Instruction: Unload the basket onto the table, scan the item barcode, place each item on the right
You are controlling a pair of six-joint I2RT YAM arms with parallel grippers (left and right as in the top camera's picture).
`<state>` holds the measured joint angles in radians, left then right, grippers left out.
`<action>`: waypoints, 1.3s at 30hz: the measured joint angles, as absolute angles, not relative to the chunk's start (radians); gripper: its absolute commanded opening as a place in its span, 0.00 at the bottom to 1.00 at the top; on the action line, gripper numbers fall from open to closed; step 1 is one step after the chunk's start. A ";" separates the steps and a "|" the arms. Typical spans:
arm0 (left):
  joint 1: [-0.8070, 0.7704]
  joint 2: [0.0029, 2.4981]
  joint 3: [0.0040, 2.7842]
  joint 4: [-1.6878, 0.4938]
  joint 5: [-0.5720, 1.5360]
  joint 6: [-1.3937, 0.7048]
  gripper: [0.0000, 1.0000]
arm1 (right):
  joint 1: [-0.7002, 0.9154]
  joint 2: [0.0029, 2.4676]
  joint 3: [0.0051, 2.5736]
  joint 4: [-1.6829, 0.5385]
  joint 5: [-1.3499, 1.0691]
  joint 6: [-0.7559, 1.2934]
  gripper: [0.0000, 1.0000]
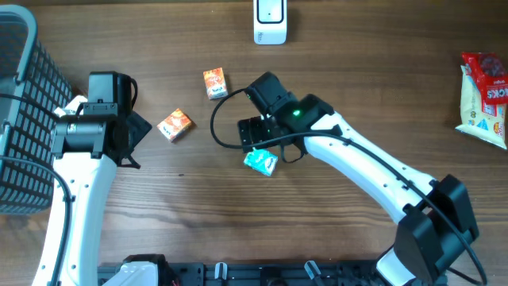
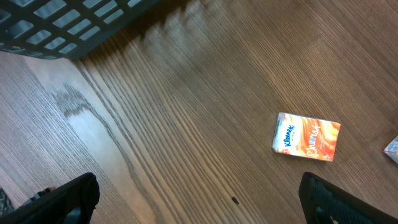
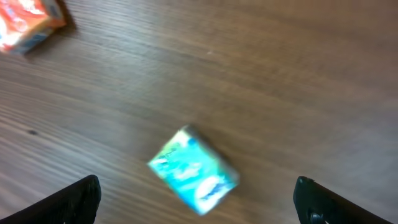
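A small teal packet (image 1: 260, 161) lies just below my right gripper (image 1: 255, 143) near the table's middle. In the right wrist view the teal packet (image 3: 193, 170) is blurred and sits between the two fingers; my right gripper (image 3: 196, 190) stands open, with neither finger touching it. The white barcode scanner (image 1: 270, 21) stands at the far edge, top centre. My left gripper (image 1: 135, 143) is at the left, open over bare wood (image 2: 199, 199). An orange tissue pack (image 2: 306, 137) lies ahead of it to the right.
Two orange packs (image 1: 175, 125) (image 1: 214, 83) lie left of the right gripper. A dark mesh basket (image 1: 20, 119) fills the left edge. A red snack bag (image 1: 486, 99) lies at the far right. A black cable (image 1: 226, 131) loops beside the right wrist.
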<state>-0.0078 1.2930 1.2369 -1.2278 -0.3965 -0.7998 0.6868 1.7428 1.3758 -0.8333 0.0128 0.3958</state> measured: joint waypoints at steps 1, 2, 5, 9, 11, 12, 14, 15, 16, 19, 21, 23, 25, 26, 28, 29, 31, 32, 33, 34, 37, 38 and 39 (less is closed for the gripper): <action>-0.008 1.293 1.237 -1.231 -0.397 -0.800 1.00 | 0.667 1.747 1.376 -0.833 0.008 0.361 1.00; -0.008 1.293 1.237 -1.234 -0.397 -0.800 1.00 | 0.640 1.754 1.376 -0.832 -0.007 0.321 1.00; -0.008 1.293 1.237 -1.237 -0.396 -0.800 1.00 | 0.540 1.781 1.374 -0.824 -0.131 0.183 1.00; -0.008 1.293 1.237 -1.236 -0.396 -0.800 1.00 | 0.418 1.814 1.336 -0.790 -0.332 0.014 1.00; -0.008 1.293 1.237 -1.236 -0.396 -0.799 1.00 | 0.383 1.837 1.315 -0.773 -0.427 -0.052 1.00; -0.008 1.293 1.237 -1.236 -0.396 -0.800 1.00 | 0.368 1.855 1.300 -0.762 -0.486 -0.089 1.00; -0.008 1.293 1.237 -1.236 -0.396 -0.800 1.00 | 0.360 1.890 1.277 -0.741 -0.585 -0.145 1.00; -0.008 1.293 1.237 -1.236 -0.396 -0.800 1.00 | 0.361 1.911 1.269 -0.728 -0.631 -0.166 1.00; -0.008 1.293 1.237 -1.236 -0.396 -0.800 1.00 | 0.364 1.927 1.264 -0.718 -0.665 -0.180 1.00; -0.008 1.293 1.237 -1.236 -0.395 -0.800 1.00 | 0.382 1.994 1.262 -0.683 -0.746 -0.181 1.00; -0.008 1.293 1.237 -1.236 -0.395 -0.800 1.00 | 0.388 2.023 1.262 -0.671 -0.756 -0.153 0.96; -0.008 1.293 1.237 -1.236 -0.395 -0.800 1.00 | 0.388 2.039 1.263 -0.660 -0.777 -0.123 0.84; -0.008 1.293 1.237 -1.236 -0.394 -0.800 1.00 | 0.387 2.045 1.263 -0.662 -0.776 -0.076 0.75; -0.008 1.293 1.237 -1.235 -0.393 -0.800 1.00 | 0.387 2.050 1.263 -0.669 -0.777 -0.064 0.75; -0.008 1.293 1.237 -1.234 -0.392 -0.800 1.00 | 0.390 2.051 1.263 -0.698 -0.752 -0.028 0.74; -0.008 1.293 1.237 -1.234 -0.392 -0.800 1.00 | 0.393 2.051 1.264 -0.713 -0.738 -0.015 0.74; -0.008 1.293 1.237 -1.228 -0.392 -0.800 1.00 | 0.405 2.051 1.272 -0.724 -0.711 -0.001 0.72; -0.008 1.293 1.237 -1.223 -0.392 -0.800 1.00 | 0.412 2.050 1.277 -0.729 -0.695 0.004 0.70; -0.008 1.293 1.237 -1.219 -0.392 -0.800 1.00 | 0.423 2.049 1.280 -0.730 -0.679 0.007 0.68; -0.008 1.293 1.237 -1.216 -0.392 -0.800 1.00 | 0.432 2.048 1.280 -0.730 -0.670 0.008 0.65; -0.008 1.293 1.237 -1.211 -0.392 -0.800 1.00 | 0.463 2.047 1.280 -0.731 -0.643 0.015 0.53; -0.008 1.293 1.237 -1.212 -0.392 -0.800 1.00 | 0.476 2.046 1.280 -0.733 -0.632 0.019 0.51; -0.008 1.293 1.237 -1.212 -0.392 -0.800 1.00 | 0.482 2.046 1.280 -0.733 -0.619 0.023 0.47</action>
